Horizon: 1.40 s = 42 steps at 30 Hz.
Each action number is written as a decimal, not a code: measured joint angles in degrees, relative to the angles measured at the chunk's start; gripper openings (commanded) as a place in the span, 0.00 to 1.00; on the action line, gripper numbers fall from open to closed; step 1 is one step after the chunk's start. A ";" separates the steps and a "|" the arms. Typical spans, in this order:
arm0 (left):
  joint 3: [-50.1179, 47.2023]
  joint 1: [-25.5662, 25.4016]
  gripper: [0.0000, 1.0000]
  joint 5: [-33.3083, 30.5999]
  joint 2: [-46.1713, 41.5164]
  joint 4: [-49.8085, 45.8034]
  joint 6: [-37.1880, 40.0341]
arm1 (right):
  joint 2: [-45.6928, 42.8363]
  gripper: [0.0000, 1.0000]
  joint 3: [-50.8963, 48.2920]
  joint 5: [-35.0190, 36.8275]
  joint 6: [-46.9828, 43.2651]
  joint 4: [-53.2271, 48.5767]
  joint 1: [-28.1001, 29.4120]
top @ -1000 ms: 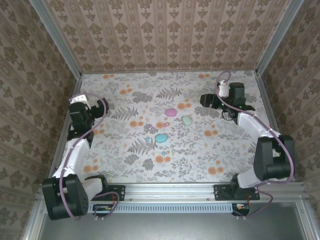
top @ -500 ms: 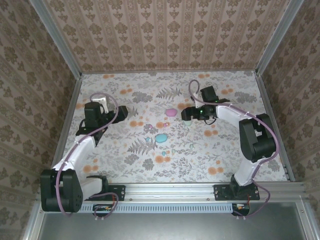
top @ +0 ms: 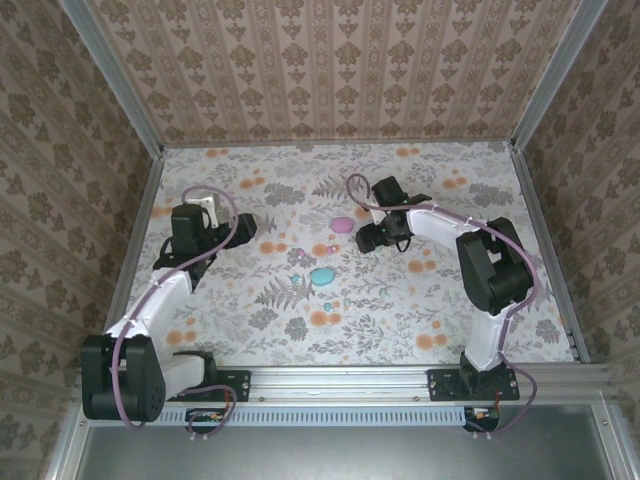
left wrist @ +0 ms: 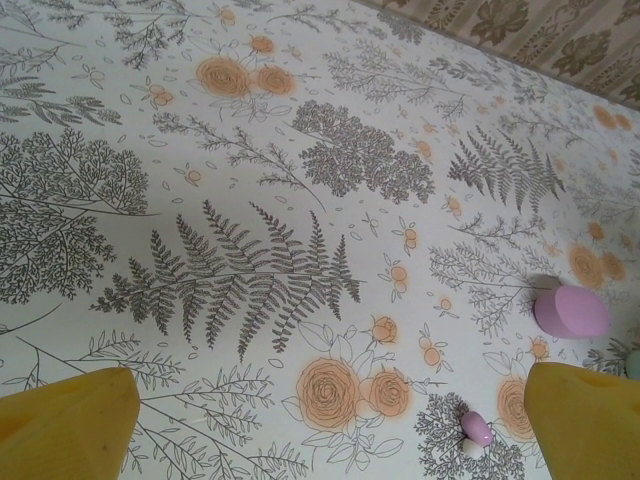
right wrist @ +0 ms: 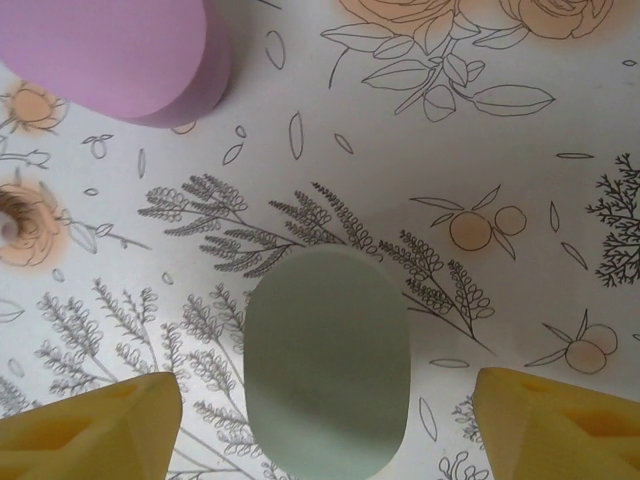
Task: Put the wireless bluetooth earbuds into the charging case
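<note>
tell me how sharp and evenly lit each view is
Top external: soft even light, no glare. Left wrist: floral print crisp, pink case throws a faint shadow leftward, yellow fingers blurred. Right wrist: mint case close and slightly soft.

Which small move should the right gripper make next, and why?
The right gripper should probably descend straight and close on the mint case: the case lies centred between its open fingers, apart from the pink case.
</note>
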 measured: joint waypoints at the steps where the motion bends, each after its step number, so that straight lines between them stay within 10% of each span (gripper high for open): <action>1: 0.20 0.00 1.00 0.00 0.31 -0.07 0.00 | 0.52 0.74 0.61 0.48 -0.26 -0.68 0.17; 26: 1.92 -0.81 0.99 1.16 0.66 -0.90 -0.04 | 6.21 0.38 6.21 3.13 -2.73 -6.49 2.05; 42: 17.14 -15.80 0.86 14.27 7.65 0.00 -8.22 | -36.87 0.34 -20.98 -12.87 -7.08 23.17 2.49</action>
